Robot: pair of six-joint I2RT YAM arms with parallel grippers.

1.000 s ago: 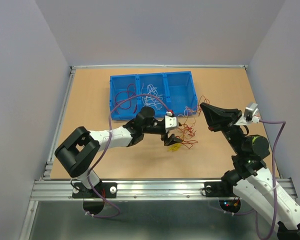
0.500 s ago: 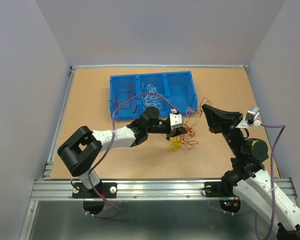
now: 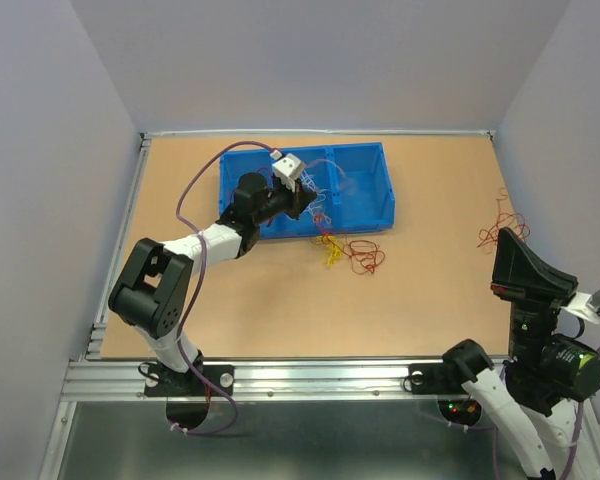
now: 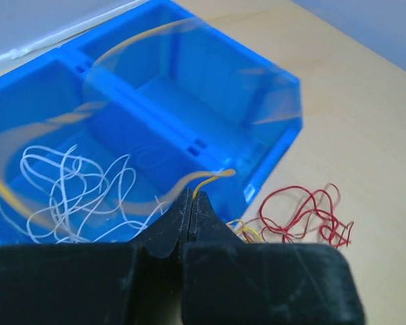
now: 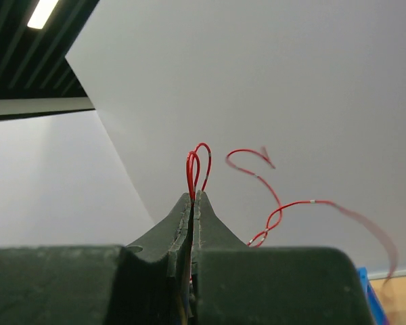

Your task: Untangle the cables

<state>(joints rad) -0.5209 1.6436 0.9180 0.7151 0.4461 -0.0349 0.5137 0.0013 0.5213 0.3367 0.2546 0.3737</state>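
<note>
The cables lie split in two. My left gripper (image 3: 310, 205) hangs over the blue bin's (image 3: 368, 190) front wall, shut on a yellow wire (image 4: 213, 177) at its tip (image 4: 191, 196). This yellow wire (image 3: 328, 250) trails down to a red tangle (image 3: 363, 256) on the table just in front of the bin. More of the red tangle (image 4: 301, 217) shows in the left wrist view. My right gripper (image 3: 503, 236) is raised at the near right, shut (image 5: 193, 195) on a red wire loop (image 5: 201, 157). A red strand (image 3: 495, 215) dangles from it.
The blue bin (image 4: 271, 101) has three compartments; white wires (image 4: 74, 189) lie in the middle one. Grey walls enclose the table on three sides. The right arm's base (image 3: 427, 379) stands at the near right corner.
My left gripper shut on the yellow wire and carried it back and left to the bin. The right arm pulled far right and toward the near edge with a red wire, away from the pile.
</note>
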